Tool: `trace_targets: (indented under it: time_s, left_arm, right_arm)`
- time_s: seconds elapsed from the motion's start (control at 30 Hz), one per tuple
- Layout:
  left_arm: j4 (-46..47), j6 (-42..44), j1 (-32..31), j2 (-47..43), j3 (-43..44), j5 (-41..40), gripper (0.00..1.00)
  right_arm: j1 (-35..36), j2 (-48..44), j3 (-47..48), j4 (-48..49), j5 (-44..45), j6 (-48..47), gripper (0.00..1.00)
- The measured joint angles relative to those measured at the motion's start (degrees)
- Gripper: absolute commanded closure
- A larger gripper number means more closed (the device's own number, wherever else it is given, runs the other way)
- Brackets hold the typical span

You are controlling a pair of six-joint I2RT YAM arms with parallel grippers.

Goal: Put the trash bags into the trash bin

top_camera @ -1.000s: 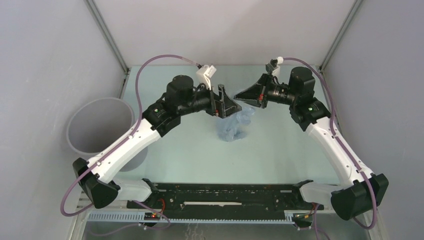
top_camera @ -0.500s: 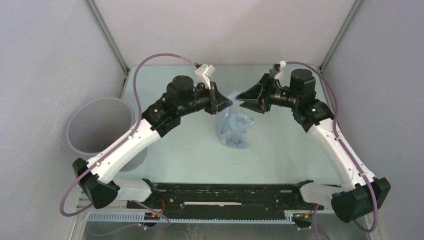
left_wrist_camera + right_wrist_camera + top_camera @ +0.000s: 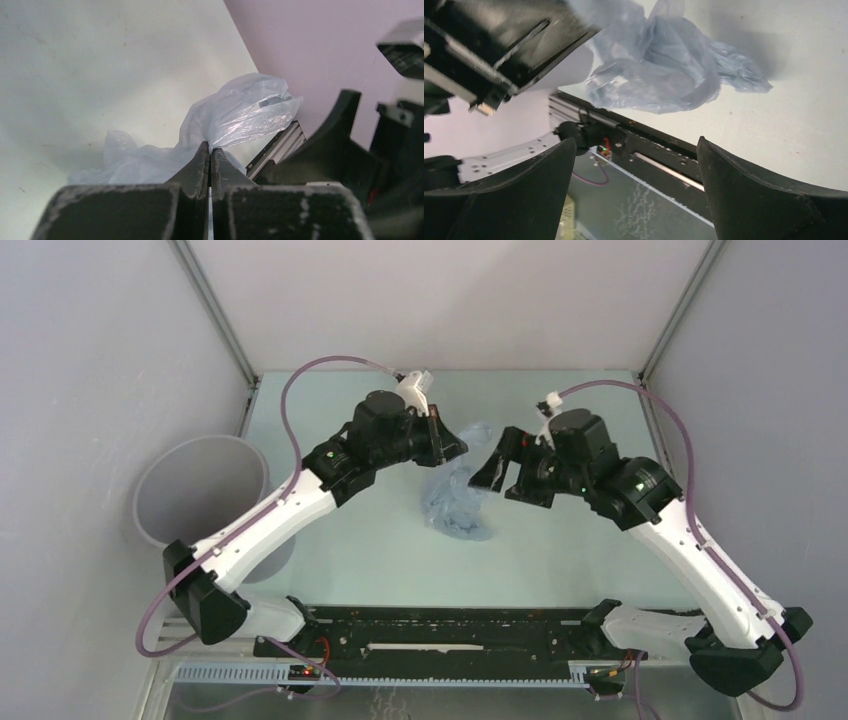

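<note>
We see our left gripper (image 3: 210, 152) pinched shut on a fold of the pale-blue trash bag (image 3: 245, 110). It holds the bag up over the middle of the table (image 3: 380, 540), and the rest of the crinkled film droops toward the surface. Our right gripper (image 3: 636, 141) hangs just right of the bag, jaws spread wide and gripping nothing. The grey trash bin (image 3: 180, 500) stands well apart at the left edge.

Trash bag (image 3: 456, 504): mid-tabletop (image 3: 560, 550), between left hand (image 3: 460, 447) and right hand (image 3: 493, 464), its top in the left. Trash bin (image 3: 195, 490): far left edge, well apart from the bag.
</note>
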Motion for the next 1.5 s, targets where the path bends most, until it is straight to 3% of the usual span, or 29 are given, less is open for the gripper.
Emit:
trace_targets:
  time_s: [0.27,0.5,0.67,0.7,0.83,0.97,1.0,1.07,1.17,1.27,1.43,1.5]
  left_arm:
    - [0.2,-7.5,0.0,3.9,0.0,0.6,1.0]
    - [2.5,-13.1,0.3,3.9,0.0,1.6,1.0]
    - [4.6,-15.8,0.5,3.6,-0.1,2.0,1.0]
    - [4.8,-16.0,0.6,3.4,-0.1,2.0,1.0]
    - [5.2,-16.8,0.7,1.8,-0.2,2.0,1.0]
    - [5.9,-16.8,1.2,-0.9,-1.7,1.9,1.0]
    - [6.0,-16.8,1.3,-1.6,-2.2,1.8,1.0]
    - [5.9,-16.7,1.9,-3.7,-3.9,1.4,1.0]
    - [5.7,-16.3,3.1,-7.4,-7.0,0.8,1.0]
    - [5.8,-16.3,4.3,-10.6,-9.7,0.5,1.0]
    - [6.8,-16.3,4.9,-12.0,-11.3,1.7,1.0]
    - [6.8,-16.3,4.9,-12.0,-11.5,2.0,1.0]
  right_arm:
    - [12.2,5.5,5.3,-1.9,17.7,-2.9,0.08]
    - [14.2,6.9,3.7,1.3,21.7,-2.8,0.29]
    - [14.1,8.3,1.8,3.8,24.9,-3.1,0.27]
    - [14.0,8.4,1.5,4.3,25.5,-3.2,0.31]
    - [13.2,8.9,0.7,4.9,29.2,-4.2,0.6]
    - [11.9,6.3,-3.0,7.3,31.7,-6.1,0.97]
    - [11.3,4.9,-4.4,7.9,31.6,-6.9,0.99]
    - [9.6,1.7,-6.4,8.8,30.7,-8.3,0.96]
    - [6.4,-2.5,-7.3,9.9,28.0,-9.6,0.73]
    - [2.9,-6.5,-9.3,12.7,23.4,-10.6,0.63]
    - [1.0,-5.8,-10.8,14.8,18.9,-9.7,0.31]
    - [1.0,-3.5,-10.8,14.8,18.5,-8.5,0.24]
